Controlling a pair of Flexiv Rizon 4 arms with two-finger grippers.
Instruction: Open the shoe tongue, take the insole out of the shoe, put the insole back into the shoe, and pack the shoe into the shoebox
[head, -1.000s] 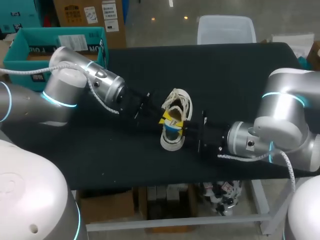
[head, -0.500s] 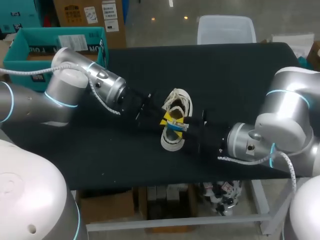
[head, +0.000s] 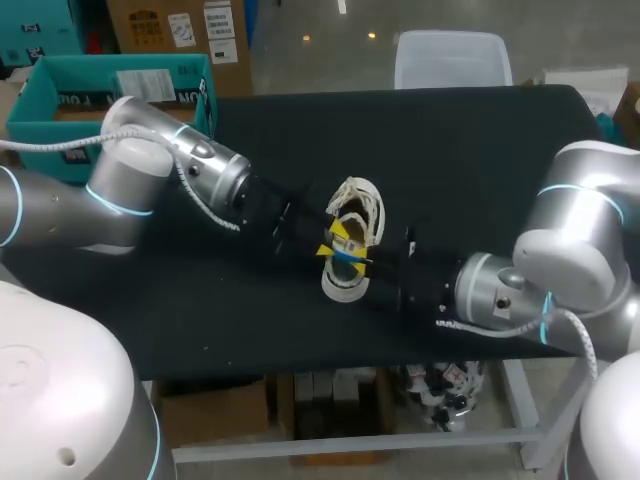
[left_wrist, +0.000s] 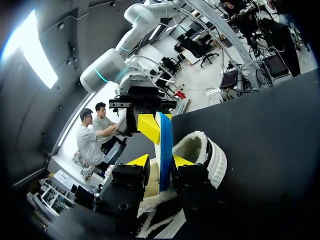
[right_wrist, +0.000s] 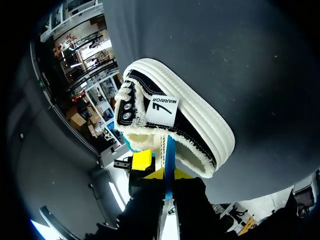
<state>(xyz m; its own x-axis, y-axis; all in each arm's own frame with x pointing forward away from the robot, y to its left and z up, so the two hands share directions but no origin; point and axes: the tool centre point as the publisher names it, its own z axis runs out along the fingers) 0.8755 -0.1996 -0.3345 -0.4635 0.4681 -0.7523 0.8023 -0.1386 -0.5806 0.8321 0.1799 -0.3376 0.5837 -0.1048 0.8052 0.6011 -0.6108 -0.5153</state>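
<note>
Step in hand (judged): withdrawal of the insole (left_wrist: 165, 145) from the shoe (head: 345, 285).

Procedure:
- Keep the right gripper (right_wrist: 170, 175) clamped on the insole; grip judged firm, with both yellow tips against the blue strip from two sides.
- Treat the left gripper (left_wrist: 160, 162) as not gripping: fingers spread, insole standing edge-on between them, seemingly against one tip only.
- Pull slowly along the line of the shoe opening, to avoid snagging on the fleece collar or dragging the shoe across the counter (head: 450, 140).
- Close the left gripper on the strip before any release by the right.

Location: shoe on the black counter, mid-way between the two arms, with both grippers meeting at its opening. Insole upright above the opening, lower end hidden.

Appearance: black upper, thick white sole, cream fleece lining, white laces, white label on the upper. Insole thin, blue, likely flexible. Shoebox (head: 100, 65), presumed: teal, open, beside the counter's far left corner.
</note>
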